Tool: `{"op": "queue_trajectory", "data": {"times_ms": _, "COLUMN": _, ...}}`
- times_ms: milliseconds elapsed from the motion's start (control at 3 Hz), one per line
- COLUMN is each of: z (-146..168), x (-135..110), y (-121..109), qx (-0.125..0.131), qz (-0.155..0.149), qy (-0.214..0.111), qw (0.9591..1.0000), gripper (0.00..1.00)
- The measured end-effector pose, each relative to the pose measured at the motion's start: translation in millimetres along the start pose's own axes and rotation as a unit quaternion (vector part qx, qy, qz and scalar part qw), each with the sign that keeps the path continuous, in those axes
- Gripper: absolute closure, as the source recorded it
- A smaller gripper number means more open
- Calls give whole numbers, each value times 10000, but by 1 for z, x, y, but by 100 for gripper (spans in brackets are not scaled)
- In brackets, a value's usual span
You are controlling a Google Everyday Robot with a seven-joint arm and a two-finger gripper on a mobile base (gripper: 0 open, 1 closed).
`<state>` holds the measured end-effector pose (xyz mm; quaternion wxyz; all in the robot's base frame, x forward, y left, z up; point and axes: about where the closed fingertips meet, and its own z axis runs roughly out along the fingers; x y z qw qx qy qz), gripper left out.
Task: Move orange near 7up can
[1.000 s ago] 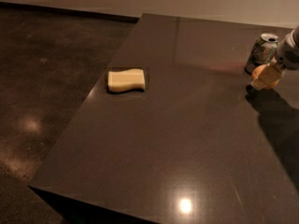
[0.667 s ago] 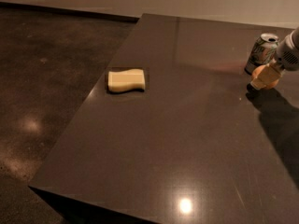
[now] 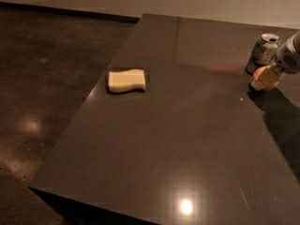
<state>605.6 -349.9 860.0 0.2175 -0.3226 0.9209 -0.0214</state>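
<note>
Logging current state from the one camera. Gripper (image 3: 260, 82) is at the 3 o'clock edge of the table (image 3: 187, 139), with its grey arm coming in from 2 o'clock. It sits right on the orange (image 3: 268, 76). Whether it is clamped on the fruit or slack, I cannot tell from this angle.

The orange is low over the dark tabletop, and a shadow runs out from under it toward 5 o'clock. I cannot confirm whether it rests on the surface.

The 7up can (image 3: 262, 53) stands upright with its silver top showing, just beside the orange on the orange's 12 o'clock side. The two overlap in my view, so I cannot say whether they touch or stand slightly apart.

A pale yellow sponge (image 3: 126, 80) lies flat, well apart from both at roughly 9 o'clock of the orange and close to the table's 9 o'clock edge.

A lamp reflection (image 3: 186, 206) shows near the 6 o'clock edge.
</note>
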Motion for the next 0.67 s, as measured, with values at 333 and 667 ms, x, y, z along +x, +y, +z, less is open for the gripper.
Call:
{"op": "queue_trajectory", "data": {"times_ms": 333, "z": 2, "x": 0, "y": 1, "qx": -18, "qz": 1, "qy": 3, "qw": 10000, "gripper": 0}}
{"op": "queue_trajectory", "data": {"times_ms": 667, "z": 3, "x": 0, "y": 1, "qx": -18, "qz": 1, "qy": 3, "qw": 10000, "gripper": 0}}
